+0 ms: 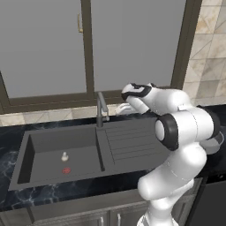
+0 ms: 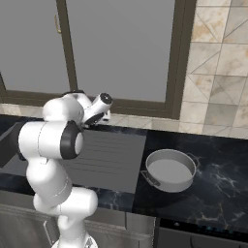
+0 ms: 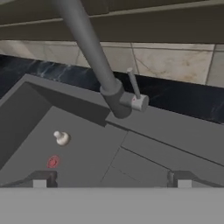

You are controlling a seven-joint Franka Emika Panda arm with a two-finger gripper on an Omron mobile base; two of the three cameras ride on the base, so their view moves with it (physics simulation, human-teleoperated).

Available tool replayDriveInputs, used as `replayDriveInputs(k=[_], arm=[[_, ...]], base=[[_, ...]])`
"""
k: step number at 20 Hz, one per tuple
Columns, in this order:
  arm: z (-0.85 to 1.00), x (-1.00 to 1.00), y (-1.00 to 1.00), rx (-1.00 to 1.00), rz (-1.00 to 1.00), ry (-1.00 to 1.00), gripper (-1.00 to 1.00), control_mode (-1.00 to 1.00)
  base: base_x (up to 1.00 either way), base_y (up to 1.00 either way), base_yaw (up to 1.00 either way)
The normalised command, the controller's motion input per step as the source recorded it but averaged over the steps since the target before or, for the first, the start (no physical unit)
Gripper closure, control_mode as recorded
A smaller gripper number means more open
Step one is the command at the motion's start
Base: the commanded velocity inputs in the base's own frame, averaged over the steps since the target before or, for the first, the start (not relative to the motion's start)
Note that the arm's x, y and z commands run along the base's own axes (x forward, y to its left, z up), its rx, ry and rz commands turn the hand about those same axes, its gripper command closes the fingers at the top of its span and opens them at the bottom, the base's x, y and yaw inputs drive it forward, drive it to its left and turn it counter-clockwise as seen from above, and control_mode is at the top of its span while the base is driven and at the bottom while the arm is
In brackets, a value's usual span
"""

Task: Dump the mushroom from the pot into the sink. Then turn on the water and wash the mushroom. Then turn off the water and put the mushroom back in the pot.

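Fingers of my gripper stand wide apart, empty, near the faucet and its lever. Below, the mushroom lies in the sink beside the red drain mark (light, soft, likely slippery; pinch the cap gently). Its pot waits on dark marbled counter.

The sink looks like matt dark grey composite, smooth in the basin with a ribbed drainboard. The faucet is dull brushed-looking grey metal, not shiny at all. The tabletop is glossy black marble with pale veining. The pot reads as satin grey metal with a darker handle. The mushroom is pale, smooth and matt. The wall tiles look like beige stone.
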Motion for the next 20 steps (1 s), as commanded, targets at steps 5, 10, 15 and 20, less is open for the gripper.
replayDriveInputs(k=[5,10,15,20], arm=[[-0.14,0.34,0.13,0.05,-0.06,-0.01,-1.0,-1.0],[-0.11,0.34,0.13,0.03,-0.06,0.0,-1.0,-1.0],[-0.08,0.28,0.1,0.03,-0.05,0.0,-1.0,-1.0],[-0.06,0.24,0.0,0.03,-0.03,0.0,-1.0,-1.0]], base=[[0.0,0.0,0.0],[0.0,0.0,0.0],[0.0,0.0,0.0],[0.0,0.0,0.0]])
